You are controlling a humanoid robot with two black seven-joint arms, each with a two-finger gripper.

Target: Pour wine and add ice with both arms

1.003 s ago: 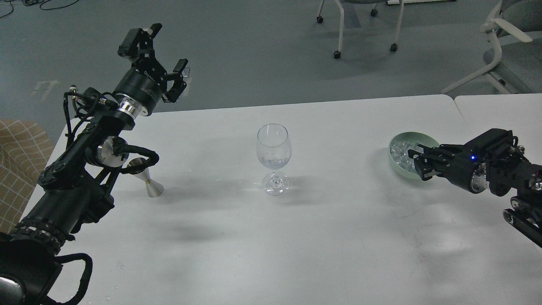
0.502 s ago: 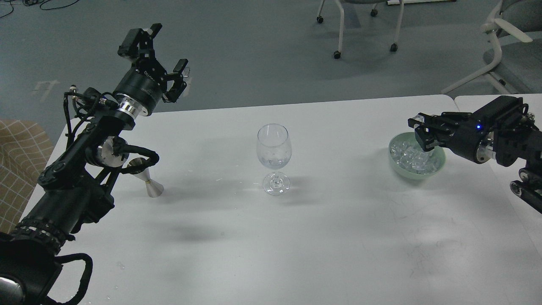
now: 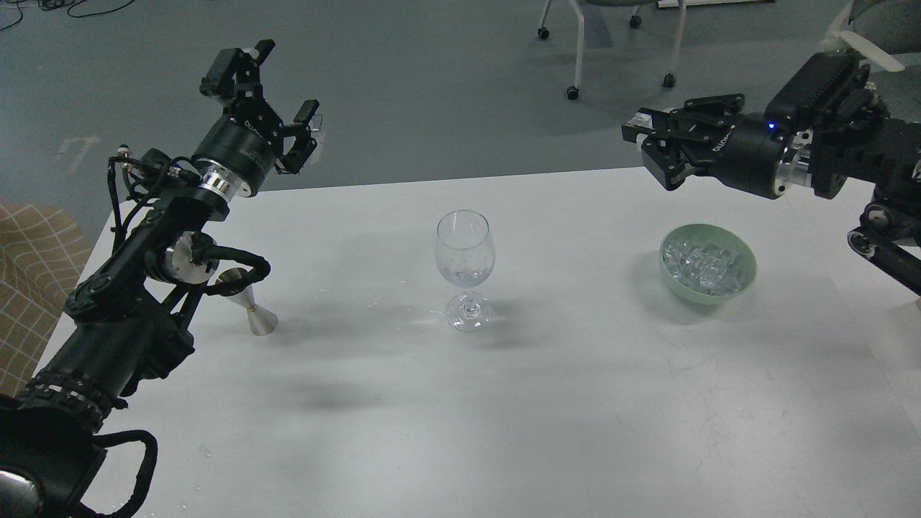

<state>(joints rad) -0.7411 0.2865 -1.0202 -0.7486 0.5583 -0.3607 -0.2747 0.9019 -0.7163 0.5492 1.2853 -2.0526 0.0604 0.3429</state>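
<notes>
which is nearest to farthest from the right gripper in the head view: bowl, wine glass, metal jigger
From the right gripper:
1. Bowl of ice, on the table's right side, just below the gripper.
2. Wine glass, at the table's centre.
3. Metal jigger, far left, beside the left arm.

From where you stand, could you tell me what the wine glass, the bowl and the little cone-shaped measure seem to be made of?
Wine glass: clear glass, by its transparency and sharp glints. Bowl: probably glazed ceramic or plastic, pale green, opaque, with a soft sheen. Cone-shaped measure: likely brushed steel, silver-grey with a dull metallic shine.
</notes>
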